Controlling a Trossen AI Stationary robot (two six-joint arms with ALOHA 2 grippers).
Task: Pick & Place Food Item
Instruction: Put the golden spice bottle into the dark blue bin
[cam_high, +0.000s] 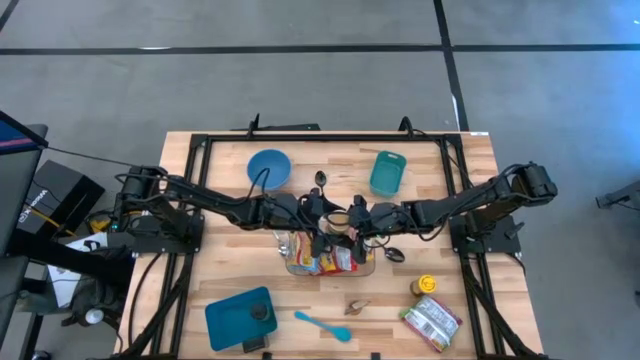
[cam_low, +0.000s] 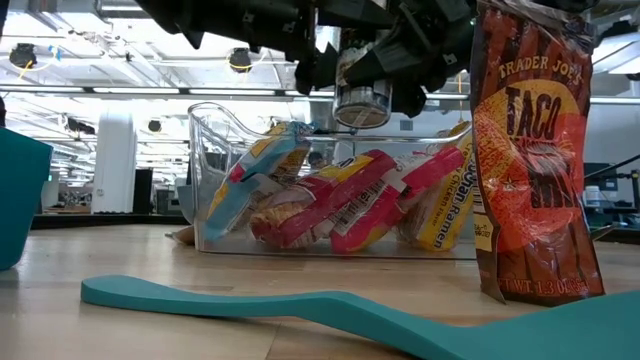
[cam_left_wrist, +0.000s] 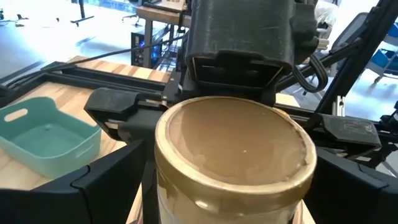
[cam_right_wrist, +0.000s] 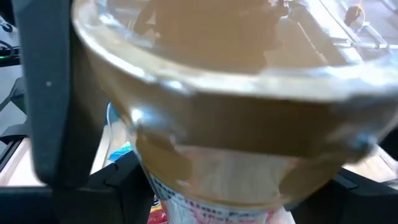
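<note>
A glass jar (cam_high: 338, 218) with a gold lid and brown contents hangs upright above a clear bin (cam_low: 330, 215) of ramen packets at the table's middle. My right gripper (cam_high: 352, 221) reaches in from the table's right and is shut on the jar. My left gripper (cam_high: 324, 220) comes from the left and is open. Its two fingers (cam_left_wrist: 93, 183) stand on either side of the jar (cam_left_wrist: 233, 155); I cannot tell whether they touch it. My right gripper pinches the jar between its two fingers (cam_left_wrist: 127, 109), on two opposite sides close under the lid's rim (cam_left_wrist: 163, 134). The fingers come in nearly level from the table's right. The jar (cam_low: 360, 105) stays upright, lid up, lifted clear above the clear bin.
A blue bowl (cam_high: 268, 168) and a teal tub (cam_high: 388, 172) sit at the far side, with a spoon (cam_high: 320, 180) between them. On the near side lie a teal tray (cam_high: 240, 318), a teal spatula (cam_high: 322, 325), a small yellow can (cam_high: 427, 286) and a taco bag (cam_high: 432, 322).
</note>
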